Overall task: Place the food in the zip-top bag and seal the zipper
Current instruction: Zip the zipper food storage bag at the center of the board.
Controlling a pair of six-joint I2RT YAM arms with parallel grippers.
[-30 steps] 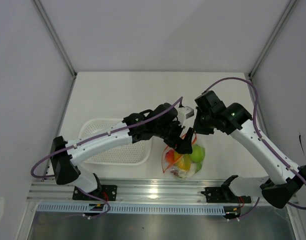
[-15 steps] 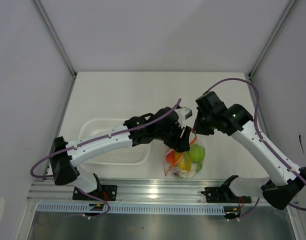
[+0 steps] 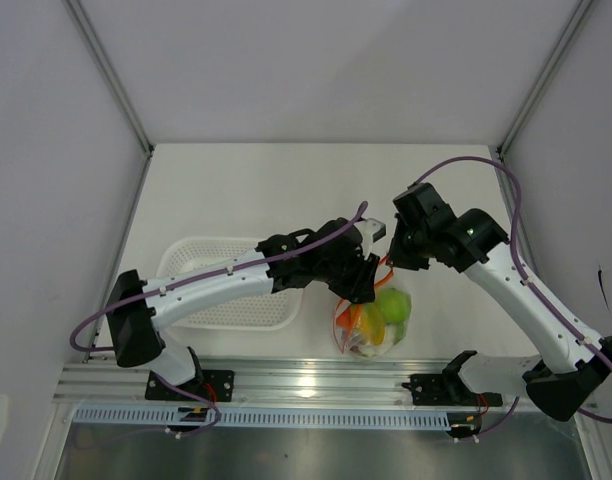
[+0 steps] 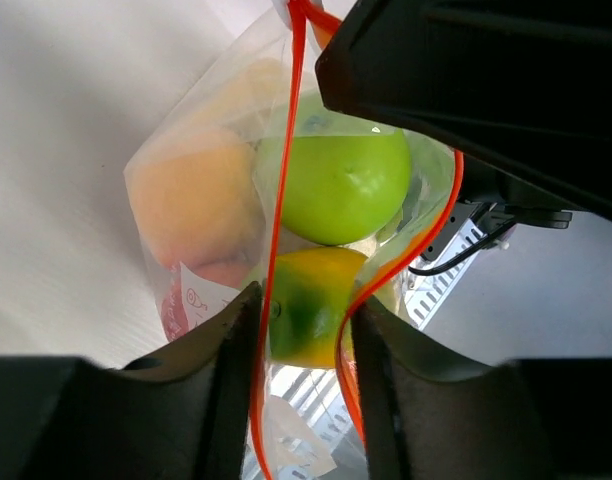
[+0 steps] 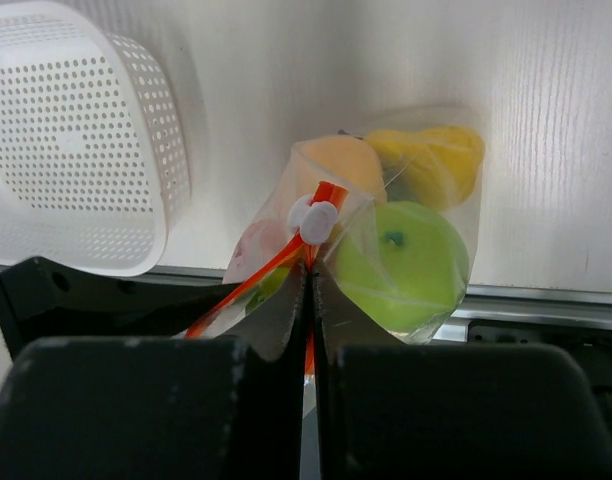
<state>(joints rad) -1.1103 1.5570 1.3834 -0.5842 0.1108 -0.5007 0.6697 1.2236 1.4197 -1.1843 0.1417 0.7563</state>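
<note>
Top external: white table [image 3: 246, 185], grey walls [image 3: 336, 70].

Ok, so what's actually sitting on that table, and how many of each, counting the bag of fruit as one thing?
2 robot arms: the left arm and the right arm
1 white basket
1 clear bag, with toy fruit inside
Total: 4

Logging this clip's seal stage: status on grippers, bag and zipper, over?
Right gripper shut on zipper end. Left gripper open, astride both strips. Food inside zip-top bag, mouth unsealed. Nothing blocking.
</note>
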